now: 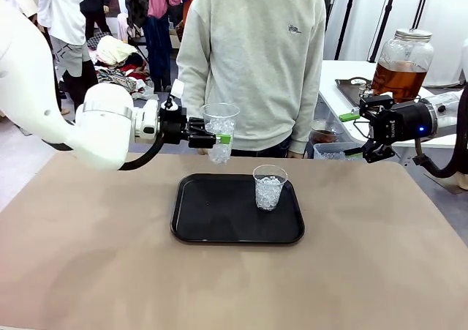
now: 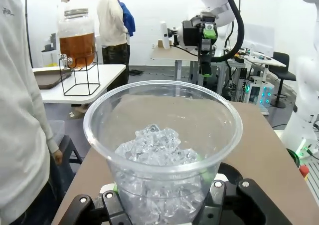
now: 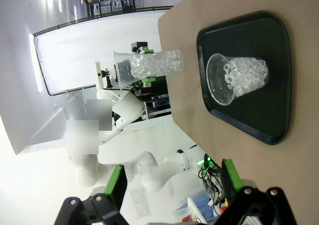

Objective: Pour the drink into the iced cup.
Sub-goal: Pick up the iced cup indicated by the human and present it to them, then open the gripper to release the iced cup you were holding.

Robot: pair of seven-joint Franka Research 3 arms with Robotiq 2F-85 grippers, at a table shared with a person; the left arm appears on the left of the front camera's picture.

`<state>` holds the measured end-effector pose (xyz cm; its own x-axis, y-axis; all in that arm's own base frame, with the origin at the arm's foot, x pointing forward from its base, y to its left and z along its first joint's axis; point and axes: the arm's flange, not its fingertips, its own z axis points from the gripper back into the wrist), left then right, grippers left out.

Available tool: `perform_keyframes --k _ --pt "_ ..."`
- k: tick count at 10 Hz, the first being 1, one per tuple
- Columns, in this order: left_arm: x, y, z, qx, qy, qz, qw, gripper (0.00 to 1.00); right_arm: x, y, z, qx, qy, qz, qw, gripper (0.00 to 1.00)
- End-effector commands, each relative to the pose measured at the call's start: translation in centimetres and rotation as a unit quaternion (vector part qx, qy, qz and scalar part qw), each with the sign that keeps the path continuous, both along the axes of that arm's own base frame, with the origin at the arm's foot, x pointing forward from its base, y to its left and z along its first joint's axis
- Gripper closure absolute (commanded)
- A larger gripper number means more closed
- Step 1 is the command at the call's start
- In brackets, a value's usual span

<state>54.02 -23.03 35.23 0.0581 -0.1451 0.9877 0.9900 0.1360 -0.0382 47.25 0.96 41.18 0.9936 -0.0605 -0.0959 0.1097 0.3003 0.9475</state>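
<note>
While clamping the iced cup point(image 1: 220, 118) by its lower wall, holds it aloft in the left gripper point(image 1: 221, 137), just past the 12 o'clock edge of the black tray point(image 1: 212, 231) and in front of the person point(image 1: 252, 59). Shows only ice cubes inside through the left wrist view, no liquid. Leaves a second ice-filled cup point(image 1: 269, 187) upright on the tray, toward its 2 o'clock corner, equally dry.

Finds the drink point(image 1: 398, 81) well apart, at the front view's 2 o'clock: amber-brown, inside the large glass jar point(image 1: 418, 59), with the metal lid point(image 1: 413, 34) on, raised on a wire stand point(image 2: 79, 80) on a white side table point(image 1: 340, 70).

Has the right gripper point(image 1: 353, 135) at 3 o'clock, fingers spread apart and empty, below the jar in the picture; cannot tell how near it in depth.

Reads as early in the task: lifted and presented, but not yet poured into. Leaves, on this reading, nearly everything to do: bringing cup and jar together, drawing off the drink, filling over the ice without overflow. Shows what looks like a small tap point(image 2: 64, 61) low on the jar, so probably calls for filling there rather than tipping the jar.
</note>
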Motion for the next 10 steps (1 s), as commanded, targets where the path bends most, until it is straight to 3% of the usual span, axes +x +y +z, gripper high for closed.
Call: perform_keyframes --k 1,10 --pt "0.87 0.12 0.82 0.002 0.015 0.001 1.000 0.39 0.02 0.02 0.10 0.001 0.000 0.000 1.000 0.00" --pt "0.24 0.07 0.22 0.001 0.004 0.003 1.000 0.39 0.02 0.02 0.10 0.001 0.000 0.000 1.000 0.00"
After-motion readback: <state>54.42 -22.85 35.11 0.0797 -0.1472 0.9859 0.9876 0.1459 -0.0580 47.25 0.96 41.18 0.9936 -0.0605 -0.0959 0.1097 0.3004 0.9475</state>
